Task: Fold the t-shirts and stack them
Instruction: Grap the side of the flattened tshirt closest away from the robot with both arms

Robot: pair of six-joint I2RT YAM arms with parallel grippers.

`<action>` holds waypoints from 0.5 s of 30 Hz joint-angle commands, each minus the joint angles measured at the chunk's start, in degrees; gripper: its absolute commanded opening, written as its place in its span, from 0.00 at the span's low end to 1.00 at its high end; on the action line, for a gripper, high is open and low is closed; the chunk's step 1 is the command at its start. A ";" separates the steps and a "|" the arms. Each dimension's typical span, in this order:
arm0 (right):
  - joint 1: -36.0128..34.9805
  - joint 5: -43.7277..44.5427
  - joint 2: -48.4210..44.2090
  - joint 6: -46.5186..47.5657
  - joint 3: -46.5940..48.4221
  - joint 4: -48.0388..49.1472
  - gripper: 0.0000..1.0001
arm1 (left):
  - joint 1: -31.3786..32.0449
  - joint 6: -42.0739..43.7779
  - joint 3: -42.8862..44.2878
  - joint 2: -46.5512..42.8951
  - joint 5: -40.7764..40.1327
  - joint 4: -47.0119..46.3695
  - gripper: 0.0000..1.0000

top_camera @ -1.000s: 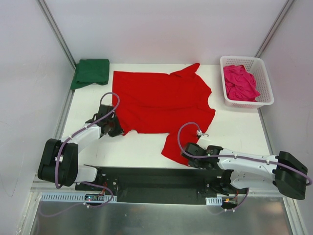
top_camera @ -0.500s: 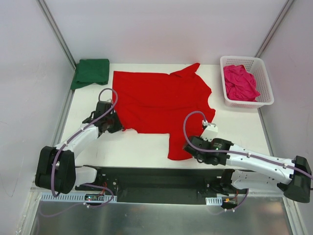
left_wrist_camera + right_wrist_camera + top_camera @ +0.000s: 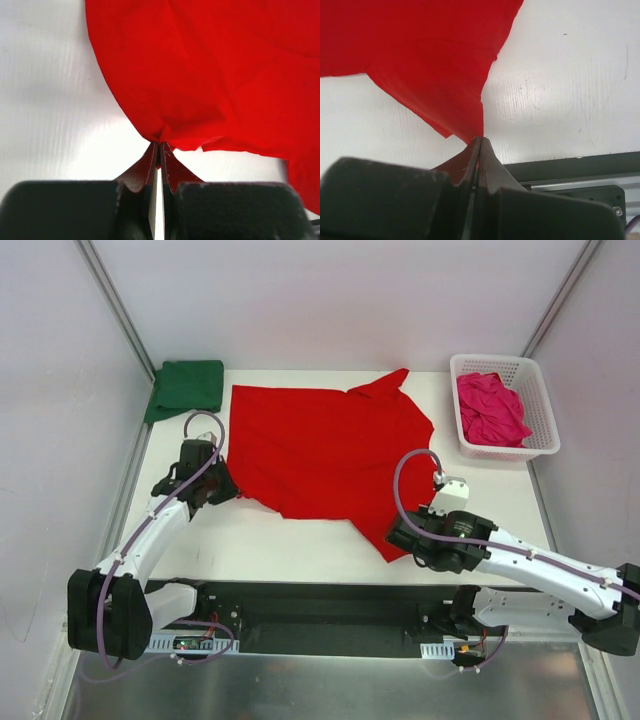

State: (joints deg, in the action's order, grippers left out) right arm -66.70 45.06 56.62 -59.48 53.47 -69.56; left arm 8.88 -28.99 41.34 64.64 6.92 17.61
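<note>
– Your left pincer (image 3: 218, 487) is shut tight on the red t-shirt (image 3: 330, 450). It pinches the near left corner, over on the left side of the table (image 3: 280, 540).

– Yes, you can see it from the left wrist too. The left pincer (image 3: 159, 148) has its two tips pressed together, and the red t-shirt (image 3: 210, 75) bunches into a little point right where they meet.

– Your right pincer (image 3: 405, 540) is shut tight as well. It holds the near right corner of the same shirt, close to the near edge of the table.

– From the right wrist you see the right pincer (image 3: 480, 140) with a thin red tip of the red t-shirt (image 3: 420, 50) going in between its closed tips.

– So you have one corner in each pincer. The rest of the red t-shirt lies spread out flat in the middle of the table, and it reaches to the far edge.

– Where are your other shirts?

– Your green t-shirt (image 3: 187, 387) is folded at the far left corner of the table. Your pink t-shirt (image 3: 490, 408) is all scrunched up inside the white basket (image 3: 543, 445) at the far right.

– And the red t-shirt touches neither of them.
</note>
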 commanded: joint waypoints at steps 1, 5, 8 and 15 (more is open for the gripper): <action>0.07 4.60 -2.74 -3.09 2.69 -9.62 0.02 | -1.23 2.01 2.34 -2.50 -1.73 4.36 0.00; 0.95 4.86 -4.41 -3.27 2.78 -11.73 0.02 | -1.68 2.36 2.69 -3.82 -2.43 6.47 0.00; 1.57 5.30 -5.03 -3.27 3.13 -12.96 0.02 | -1.85 2.63 3.13 -4.08 -3.40 8.23 0.00; 3.94 5.74 -6.70 -1.17 3.48 -13.50 0.02 | -2.55 3.24 3.39 -5.58 -5.33 11.31 0.00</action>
State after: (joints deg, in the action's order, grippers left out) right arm -64.12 48.29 51.51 -61.34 54.43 -74.65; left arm 7.33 -27.07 42.63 60.97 3.97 25.91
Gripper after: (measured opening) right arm 0.019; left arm 0.009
